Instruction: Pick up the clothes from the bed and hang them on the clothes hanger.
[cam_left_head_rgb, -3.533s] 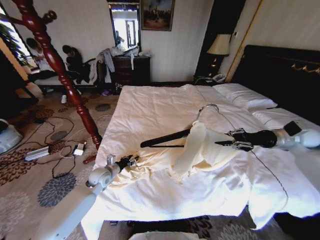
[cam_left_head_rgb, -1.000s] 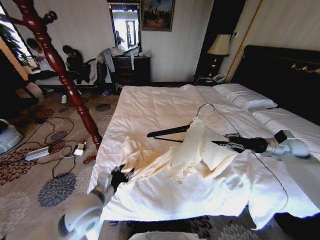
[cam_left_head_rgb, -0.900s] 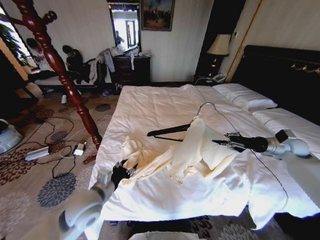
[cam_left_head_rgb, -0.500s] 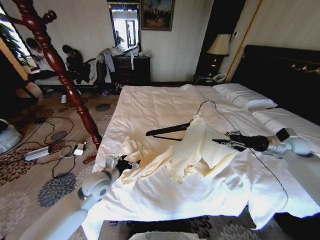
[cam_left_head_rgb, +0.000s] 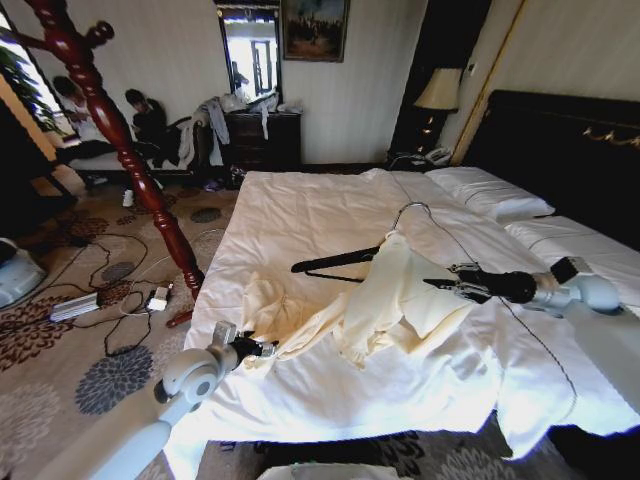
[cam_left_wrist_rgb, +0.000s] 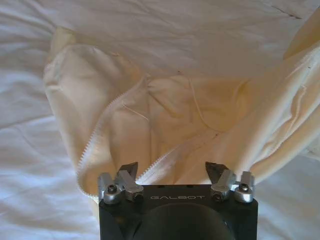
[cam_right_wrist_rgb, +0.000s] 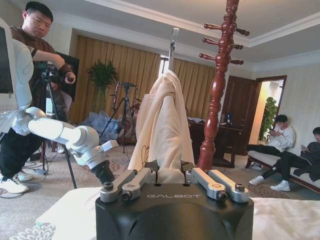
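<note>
Hotel bedroom: patterned carpet, dark dresser at the far wall, white-duveted bed (cam_left_head_rgb: 300, 210) filling the middle. Held up above the duvet: clothes hanger (cam_left_head_rgb: 330, 263), one black shoulder bare and pointing to the robot's left, the other apparently inside the cream garment (cam_left_head_rgb: 400, 290). Reached in from the pillow side: right claw (cam_left_head_rgb: 432, 285), pressed together on a fold of the garment at its hung shoulder. Hovered just above the loose zip edge near the bed's left side: left claw (cam_left_head_rgb: 268, 349), fingers spread, pinching nothing. Step in hand, as judged: drawing the free half over the bare shoulder. Advised: gripping one layer beside the zip, not the duvet beneath; lifting before pulling across; keeping the right hold firm against hanger slip. Stood off the bed's left corner: red turned coat stand (cam_left_head_rgb: 120, 130), with cables (cam_left_head_rgb: 110, 300) on the floor, both near the left arm's sweep.
</note>
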